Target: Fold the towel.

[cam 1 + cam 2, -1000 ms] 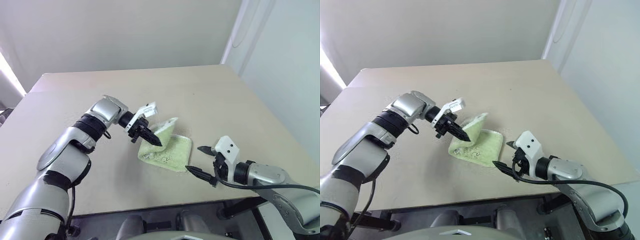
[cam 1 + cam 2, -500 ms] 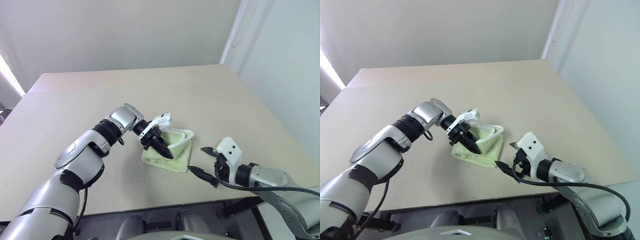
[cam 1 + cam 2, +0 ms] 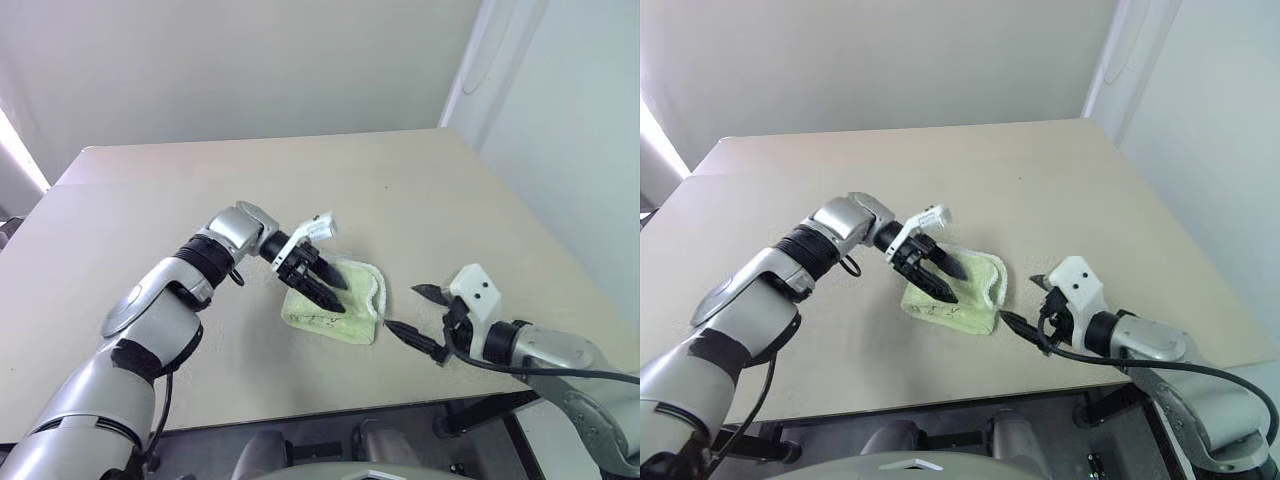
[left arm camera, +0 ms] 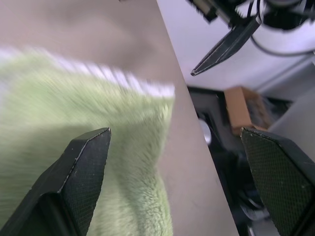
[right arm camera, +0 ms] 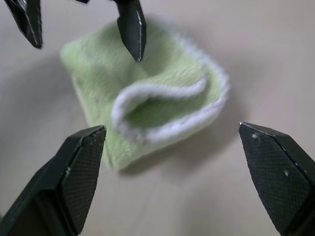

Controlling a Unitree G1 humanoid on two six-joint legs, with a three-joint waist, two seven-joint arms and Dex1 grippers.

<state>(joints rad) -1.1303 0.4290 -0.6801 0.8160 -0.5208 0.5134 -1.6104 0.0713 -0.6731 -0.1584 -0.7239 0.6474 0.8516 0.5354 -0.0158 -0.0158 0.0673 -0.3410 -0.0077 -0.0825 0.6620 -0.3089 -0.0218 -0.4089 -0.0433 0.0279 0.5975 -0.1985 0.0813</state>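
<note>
The pale lime-green towel [image 3: 358, 300] lies folded over on the tan table [image 3: 450, 200], near its front edge. Its white-stitched top edge [image 5: 157, 91] curls up loosely. My left gripper [image 3: 336, 294] hovers just over the towel's left half, open, with nothing between its black fingers [image 5: 131, 27]. My right gripper [image 3: 405, 308] is open too. It stays a short way right of the towel, above the table and pointing at it, without touching it. In the left wrist view the towel's corner [image 4: 123, 118] sits between that gripper's fingers [image 4: 83, 162].
The table's front edge [image 3: 400, 405] runs just below the towel and my right gripper. A white wall [image 3: 560, 150] stands close along the table's right side. Dark clutter and a brown box [image 4: 241, 105] lie on the floor beyond the table edge.
My left gripper carried the lifted towel flap to the right, then opened and let it go. The flap now lies over the rest. My right gripper drew slightly right and up.
</note>
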